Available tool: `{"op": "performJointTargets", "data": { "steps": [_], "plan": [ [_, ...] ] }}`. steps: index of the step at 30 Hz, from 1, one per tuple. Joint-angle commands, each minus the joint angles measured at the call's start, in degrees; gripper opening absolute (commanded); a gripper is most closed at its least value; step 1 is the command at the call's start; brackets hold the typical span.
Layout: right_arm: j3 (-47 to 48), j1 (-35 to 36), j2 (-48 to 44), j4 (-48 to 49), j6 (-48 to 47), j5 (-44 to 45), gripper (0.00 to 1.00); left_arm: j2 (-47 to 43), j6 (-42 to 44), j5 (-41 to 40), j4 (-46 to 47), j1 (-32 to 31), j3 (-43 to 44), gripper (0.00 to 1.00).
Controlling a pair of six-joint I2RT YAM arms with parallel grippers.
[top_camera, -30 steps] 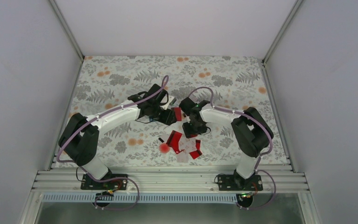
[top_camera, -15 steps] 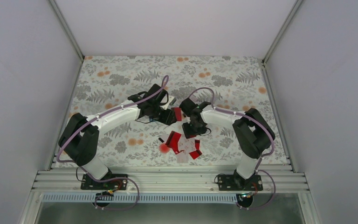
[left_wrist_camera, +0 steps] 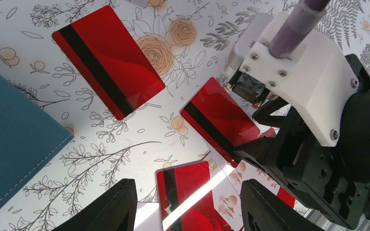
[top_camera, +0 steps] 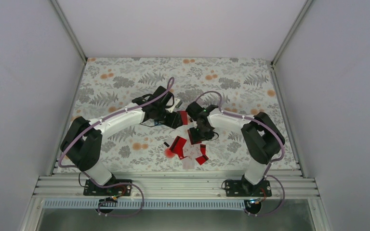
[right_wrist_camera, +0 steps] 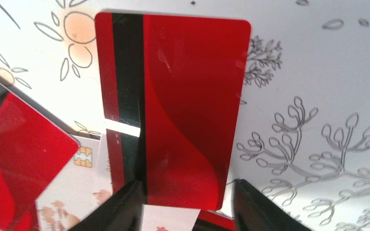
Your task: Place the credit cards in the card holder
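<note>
Firstly, card holder (left_wrist_camera: pixel 9 144): flat on the tabletop (left_wrist_camera: pixel 183 29), just outside the left pincer's finger.
Left pincer (left_wrist_camera: pixel 188 185): fingers apart, holding nothing, hovering just right of the card holder.
Card to take: a red card (right_wrist_camera: pixel 183 96), right of the card holder and beyond another red card (left_wrist_camera: pixel 108 60); its long axis runs straight away from the right pincer.
Right pincer (right_wrist_camera: pixel 187 185): fingers straddle that card's near short end; whether they grip it cannot be told.
Nearer arm: the right, which would likely carry the card leftward to the card holder.
</note>
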Motion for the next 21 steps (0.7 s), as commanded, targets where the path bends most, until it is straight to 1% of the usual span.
{"op": "performJointTargets", "data": {
  "steps": [1, 2, 4, 5, 7, 11, 17, 21],
  "plan": [
    [1.94, 0.69, -2.51, -1.91, 1.13, -1.24, 0.57, -1.41, -0.32, 0.13, 0.71, 0.28, 1.01, 0.55],
    [2.30, 0.69, -2.19, -1.91, 1.26, -1.60, 0.65, -1.37, -0.40, 0.13, 0.81, 0.28, 0.94, 0.55],
    [2.82, 0.76, -1.16, -1.95, 1.60, -2.05, 0.75, -1.52, -0.41, 0.15, 0.92, 0.31, 0.89, 0.55],
    [3.14, 0.78, -0.53, -2.08, 1.82, -1.91, 0.78, -1.50, -0.41, 0.14, 0.96, 0.31, 0.92, 0.55],
    [3.79, 0.83, 0.62, -2.49, 2.13, -1.40, 0.80, -1.74, -0.24, 0.13, 0.71, 0.29, 0.91, 0.55],
    [4.71, 1.18, 2.75, -3.51, 3.11, -1.00, 0.79, -2.13, 0.36, 0.06, 0.24, 0.47, 0.67, 0.55],
    [5.39, 2.93, 5.49, -5.80, 5.96, 0.89, 0.75, -2.42, 1.45, 0.21, -0.30, 1.28, 0.35, 0.55],
    [5.68, 4.41, 7.79, -6.58, 7.56, 2.04, 0.70, -2.76, 2.03, 0.84, -0.25, 1.76, -0.47, 0.55]
  ]
}}
